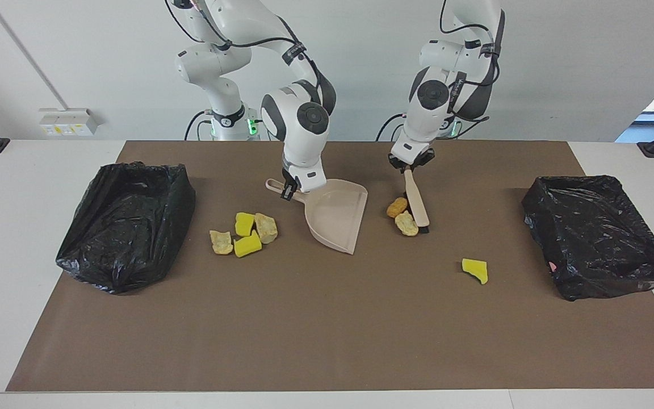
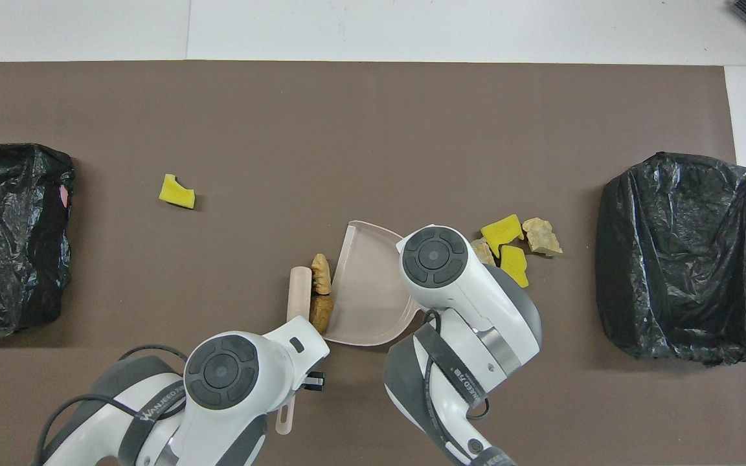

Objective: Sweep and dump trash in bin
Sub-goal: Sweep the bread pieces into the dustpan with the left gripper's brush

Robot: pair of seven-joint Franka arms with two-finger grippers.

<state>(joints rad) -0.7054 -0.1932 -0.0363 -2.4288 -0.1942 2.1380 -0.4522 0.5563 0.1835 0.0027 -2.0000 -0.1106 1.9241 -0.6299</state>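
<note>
Brush [image 1: 416, 200], smooth beige plastic with dark bristles, clamped by its handle in left gripper [image 1: 411, 165], head down on matte brown mat [image 1: 327, 329] against an orange-brown lump [image 1: 397, 207] and a pale crumbly lump [image 1: 406, 223], both just beside open mouth of dustpan [image 1: 335, 215]. Dustpan handle gripped by right gripper [image 1: 293, 190]. Lettering on arm bands, partly legible. Four scraps [image 1: 243, 233] clustered toward right arm's end; one yellow sponge wedge [image 1: 475, 270] apart. Crinkled, glossy black-bagged bins [image 1: 125, 224] [image 1: 596, 233] at both ends.
</note>
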